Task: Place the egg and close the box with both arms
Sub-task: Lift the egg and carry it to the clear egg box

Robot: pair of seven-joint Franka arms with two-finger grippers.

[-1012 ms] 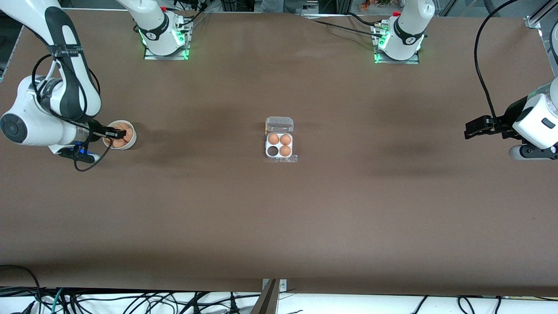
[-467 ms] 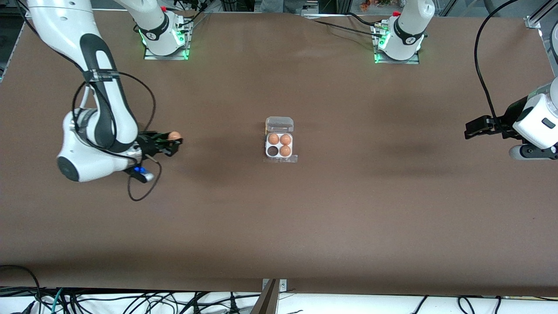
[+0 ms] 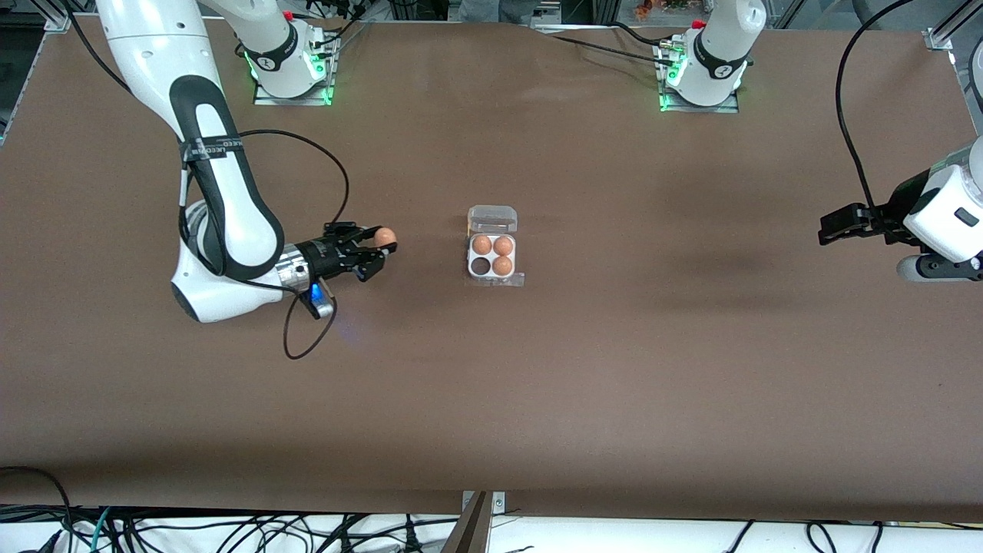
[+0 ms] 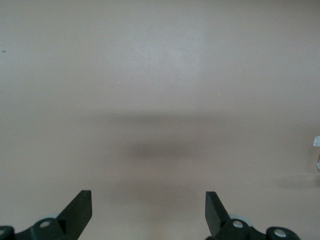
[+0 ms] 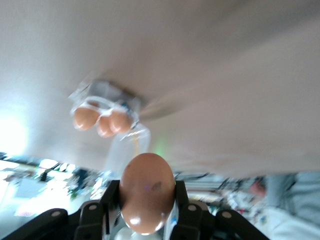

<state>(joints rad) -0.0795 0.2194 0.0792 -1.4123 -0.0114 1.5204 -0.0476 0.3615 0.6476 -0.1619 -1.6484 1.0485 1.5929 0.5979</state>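
Both arms (image 3: pixel 223 200) are showing glossy white shells with black joint bands. Bases (image 3: pixel 288 69) are glowing green at the foot. Black cables (image 3: pixel 311 338) are looping off the wrists. Right pincer (image 3: pixel 376 250): black, with a blue light behind it. Left pincer (image 3: pixel 833 226): black, blocky.

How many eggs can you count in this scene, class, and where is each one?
4. Three eggs sit in the open box, whose fourth cell is empty. One egg is gripped in the right tool, above the table toward the right arm's end.
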